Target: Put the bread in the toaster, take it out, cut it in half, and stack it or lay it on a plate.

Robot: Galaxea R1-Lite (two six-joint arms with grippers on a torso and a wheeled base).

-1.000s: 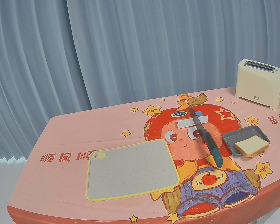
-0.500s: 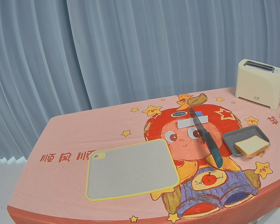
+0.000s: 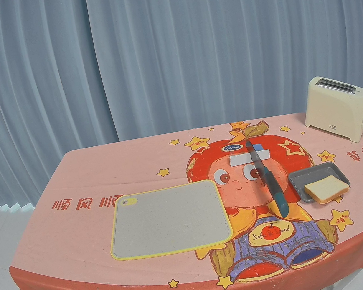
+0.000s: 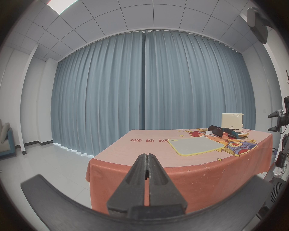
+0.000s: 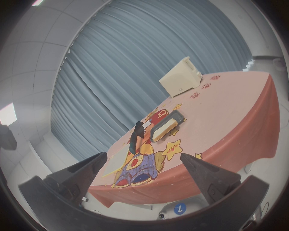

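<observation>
Left gripper (image 4: 147,171), fingers pressed together, low beyond table's (image 3: 81,179) near-left corner; right gripper (image 5: 143,155), spread wide and empty, low beyond near-right edge. Bread (image 3: 327,188) flat in tray (image 3: 304,174), apart from toaster (image 3: 336,107).

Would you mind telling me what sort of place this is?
Likely a staged test room rather than a kitchen: one cloth-covered table holding a toaster, floor-to-ceiling blue curtains, and a tiled office ceiling.
</observation>
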